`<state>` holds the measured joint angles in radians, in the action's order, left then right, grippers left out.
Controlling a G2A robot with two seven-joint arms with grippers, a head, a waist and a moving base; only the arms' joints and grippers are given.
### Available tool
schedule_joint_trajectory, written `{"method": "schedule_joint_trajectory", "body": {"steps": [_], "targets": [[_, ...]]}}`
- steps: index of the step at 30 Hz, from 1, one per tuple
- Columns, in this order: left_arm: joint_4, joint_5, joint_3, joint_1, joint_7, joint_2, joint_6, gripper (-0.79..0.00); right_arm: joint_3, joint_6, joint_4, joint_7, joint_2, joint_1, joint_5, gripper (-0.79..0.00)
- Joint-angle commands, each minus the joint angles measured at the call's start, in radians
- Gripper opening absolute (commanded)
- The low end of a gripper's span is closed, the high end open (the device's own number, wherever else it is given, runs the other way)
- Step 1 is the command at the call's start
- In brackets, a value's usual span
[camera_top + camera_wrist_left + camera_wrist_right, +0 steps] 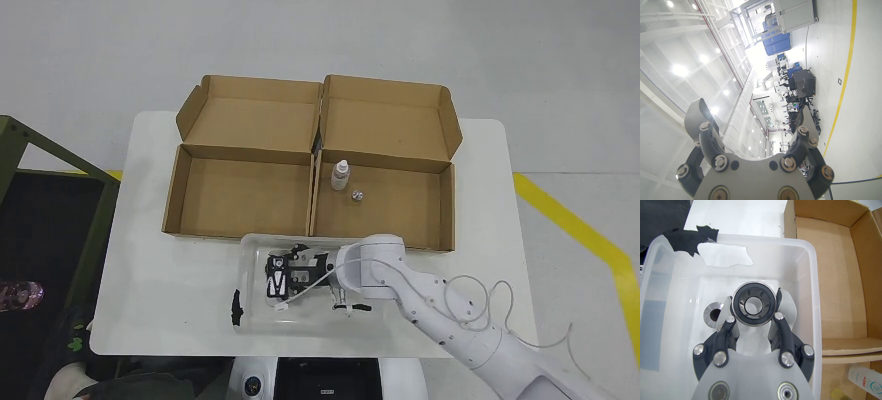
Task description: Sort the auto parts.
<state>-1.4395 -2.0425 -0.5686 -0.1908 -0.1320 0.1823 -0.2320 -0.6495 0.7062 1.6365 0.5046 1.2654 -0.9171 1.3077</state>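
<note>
Right gripper (754,302) is clamped on a round bearing (770,303), black outer ring with a metal core and a hole through the middle, one finger pressing on each side of it. It sits down inside the clear plastic bin (810,256). A shiny metal bushing (712,314) lies on the bin floor just beside one of the fingers, can't tell if they touch. There's a ragged bit of black tape (694,237) and a torn white label (725,256) on the bin's far wall.

From the top, the bin sits at the near edge of the white table (180,290), right in front of two open cardboard boxes side by side. The right box (400,215) has a small white bottle (341,175) and a little metal piece (357,195) near its left wall.

Left gripper (751,111) is spread wide with nothing between its fingers, aimed off into the room
</note>
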Motion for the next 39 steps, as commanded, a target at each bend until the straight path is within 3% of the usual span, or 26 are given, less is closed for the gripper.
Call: {"method": "schedule_joint_trajectory", "body": {"steps": [1, 20, 30, 39], "targets": [[0.000, 0.000, 0.000, 0.000, 0.000, 0.000, 0.000, 0.000, -0.013, 0.010, 0.019, -0.004, -0.004, -0.007, 0.000, -0.785], [0.000, 0.000, 0.000, 0.000, 0.000, 0.000, 0.000, 0.000, -0.170, 0.064, 0.198, -0.058, -0.043, -0.063, -0.068, -0.785], [0.000, 0.000, 0.000, 0.000, 0.000, 0.000, 0.000, 0.000, -0.187, 0.015, 0.152, -0.066, -0.032, -0.004, -0.119, -0.785], [0.000, 0.000, 0.000, 0.000, 0.000, 0.000, 0.000, 0.000, -0.158, -0.043, 0.030, -0.079, -0.003, 0.094, -0.186, -0.785]]}}
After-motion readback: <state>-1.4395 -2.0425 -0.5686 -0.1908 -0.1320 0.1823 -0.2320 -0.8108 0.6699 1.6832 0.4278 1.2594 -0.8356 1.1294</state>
